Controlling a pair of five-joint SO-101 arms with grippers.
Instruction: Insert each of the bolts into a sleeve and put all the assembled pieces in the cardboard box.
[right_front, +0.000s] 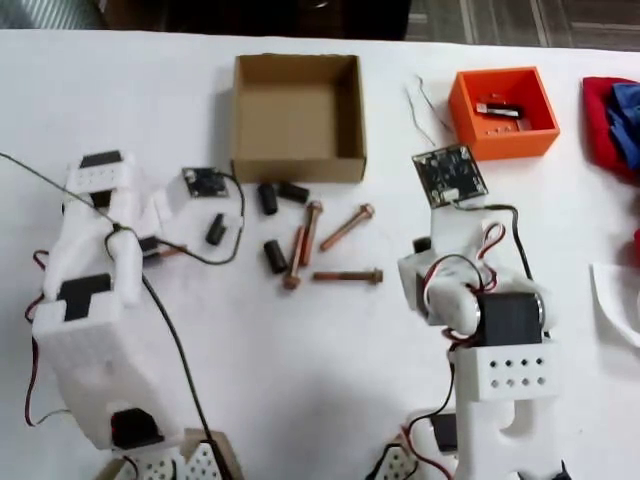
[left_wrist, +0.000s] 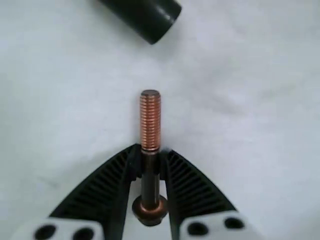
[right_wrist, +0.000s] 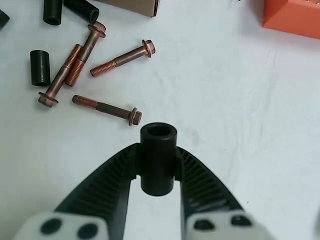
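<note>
ribbed black fingers (left_wrist: 110, 190) of the left gripper (left_wrist: 150, 152) are clamped on a bolt (left_wrist: 150, 120) by its plain shank, so that the coppery threaded end is exposed and pointed out past the fingertips, free to enter a bore. just ahead of that tip a loose sleeve (left_wrist: 145, 17) is seen lying on the white table (left_wrist: 260, 100). the right gripper (right_wrist: 157, 150) is closed around a held sleeve (right_wrist: 158, 142) (a short, matte black tube), gripped at the waist with its open mouth clear of the fingers, probably so that a bolt can be fed in. beyond it four spare bolts (right_wrist: 107, 109), with flanged heads and fine threads, are scattered; farther off the box (right_front: 298, 165) of plain brown cardboard is set, no piece yet in it.
</note>
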